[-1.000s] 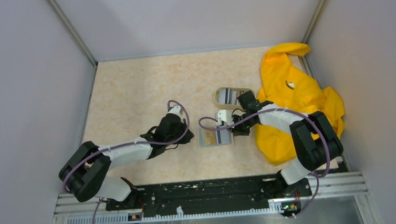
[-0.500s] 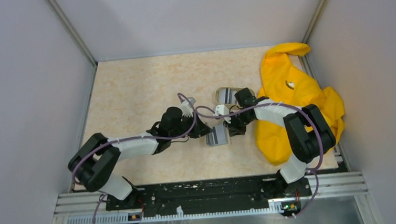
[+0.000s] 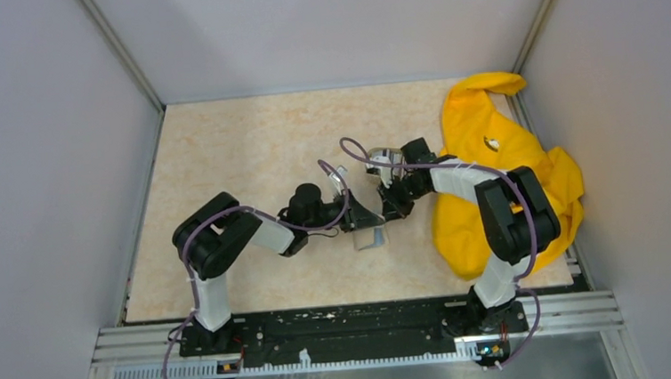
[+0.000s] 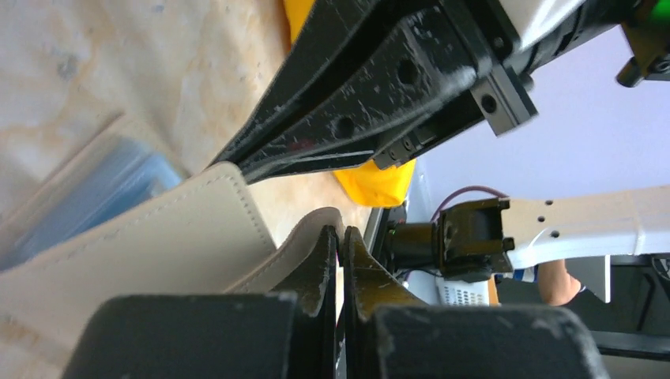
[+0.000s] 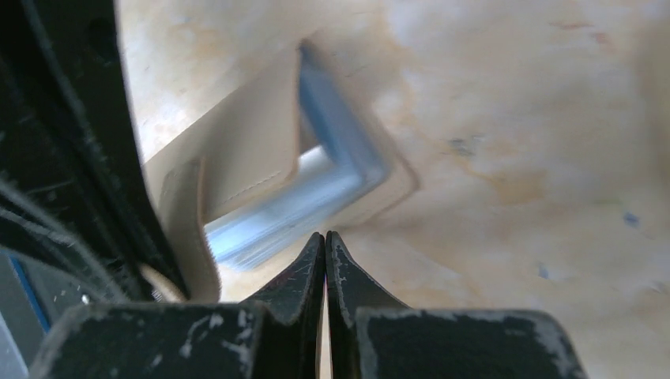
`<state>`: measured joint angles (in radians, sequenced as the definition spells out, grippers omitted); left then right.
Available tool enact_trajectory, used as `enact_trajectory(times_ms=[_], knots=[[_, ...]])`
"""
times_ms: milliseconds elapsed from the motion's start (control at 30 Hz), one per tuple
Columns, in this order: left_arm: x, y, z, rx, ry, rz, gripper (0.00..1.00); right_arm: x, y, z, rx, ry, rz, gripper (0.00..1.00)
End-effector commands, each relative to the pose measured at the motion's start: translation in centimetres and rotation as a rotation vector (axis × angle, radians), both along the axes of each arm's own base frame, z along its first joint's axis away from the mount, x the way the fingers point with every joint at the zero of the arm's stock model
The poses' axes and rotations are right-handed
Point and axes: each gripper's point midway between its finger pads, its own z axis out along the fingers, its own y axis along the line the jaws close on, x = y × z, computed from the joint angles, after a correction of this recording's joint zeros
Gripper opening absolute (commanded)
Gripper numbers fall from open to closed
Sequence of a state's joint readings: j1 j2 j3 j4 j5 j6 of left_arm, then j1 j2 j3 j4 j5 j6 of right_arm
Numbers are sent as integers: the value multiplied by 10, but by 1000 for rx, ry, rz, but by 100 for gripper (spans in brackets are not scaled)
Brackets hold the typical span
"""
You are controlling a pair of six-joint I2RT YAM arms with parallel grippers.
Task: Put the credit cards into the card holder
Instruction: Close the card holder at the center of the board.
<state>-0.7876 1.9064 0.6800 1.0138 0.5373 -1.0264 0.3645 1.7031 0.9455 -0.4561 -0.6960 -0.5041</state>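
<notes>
The tan card holder (image 3: 369,238) sits at mid-table, half folded, its light blue inside (image 5: 340,150) showing. My left gripper (image 3: 372,221) (image 4: 340,237) is shut at the edge of its left flap (image 4: 158,229), which stands lifted. My right gripper (image 3: 393,208) (image 5: 325,237) is shut with nothing visible between its fingers. It hovers over the holder's open corner, and its tips (image 4: 229,162) come close to the flap's top edge. Pale blurred stripes (image 5: 269,217) lie inside the holder; I cannot tell whether they are credit cards. My right arm hides most of the dish.
An oval beige dish (image 3: 379,153) peeks out behind the right wrist. A big yellow cloth (image 3: 500,169) covers the table's right side. Grey walls close in on three sides.
My left arm swung right to the card holder and shut on its flap. The holder went from lying flat open to half folded. My right gripper shut and drew back slightly.
</notes>
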Motion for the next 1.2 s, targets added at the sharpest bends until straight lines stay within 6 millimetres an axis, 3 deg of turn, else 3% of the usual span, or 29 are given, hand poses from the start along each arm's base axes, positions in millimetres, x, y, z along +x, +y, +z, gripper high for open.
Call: enact_trajectory(times_ms=[0, 133, 333, 567, 700, 800, 900, 967, 1033, 1100, 1167], knots=[[11, -18, 27, -112, -31, -17, 0, 45, -15, 27, 13, -91, -152, 0], [16, -28, 20, -116, -5, -13, 11, 52, -29, 39, 41, -121, -202, 3], [20, -46, 24, -135, 0, -33, 35, 52, -27, 42, 75, -88, -211, 5], [31, -50, 71, -157, -156, -24, 58, 51, -22, 69, 200, -62, -225, 8], [33, -49, 105, -194, -265, -32, 61, 46, -17, 95, 291, -88, -185, 10], [36, -34, 126, -153, -383, 2, 61, 38, -11, 108, 346, -109, -133, 11], [40, -4, 134, -45, -526, 94, 60, 31, -8, 113, 382, -118, -83, 12], [43, 23, 128, 73, -588, 176, 58, 28, -7, 115, 394, -111, -62, 13], [47, 53, 109, 207, -578, 271, 54, 27, -6, 117, 398, -108, -53, 14], [43, 75, 87, 297, -554, 303, 44, 25, -5, 120, 408, -109, -35, 14], [30, 84, 69, 315, -503, 281, 33, 20, -3, 124, 426, -114, -10, 15]])
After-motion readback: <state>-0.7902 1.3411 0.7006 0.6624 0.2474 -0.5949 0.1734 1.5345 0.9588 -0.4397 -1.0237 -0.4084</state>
